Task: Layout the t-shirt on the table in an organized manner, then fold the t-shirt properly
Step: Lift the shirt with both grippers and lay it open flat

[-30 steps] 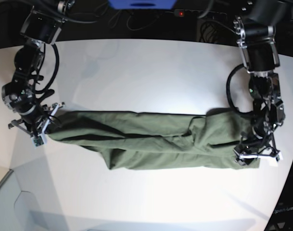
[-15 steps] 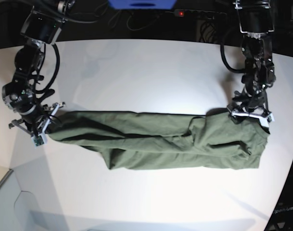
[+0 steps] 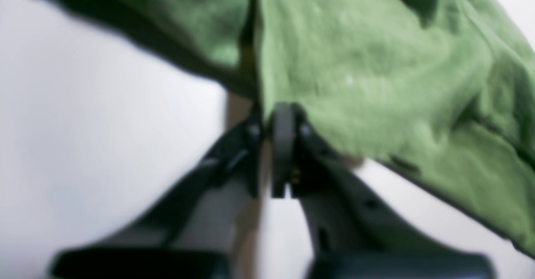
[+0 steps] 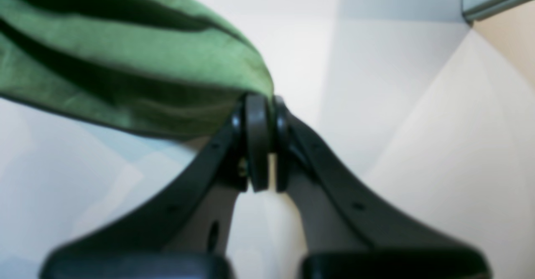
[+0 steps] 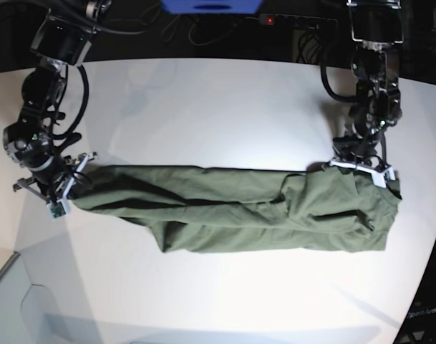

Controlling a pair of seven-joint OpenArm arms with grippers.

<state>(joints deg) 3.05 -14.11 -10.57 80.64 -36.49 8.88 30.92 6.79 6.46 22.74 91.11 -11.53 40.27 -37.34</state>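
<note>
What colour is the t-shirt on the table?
Plain olive green, no pattern. The t-shirt shows best in the base view.

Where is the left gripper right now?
In the base view the left gripper is on the right side, at the far edge of the t-shirt, shut on that cloth edge over the table.

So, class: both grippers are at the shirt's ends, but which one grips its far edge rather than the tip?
The left gripper: its jaws are shut on the far edge of the shirt, while the right gripper pinches the bunched tip.
</note>
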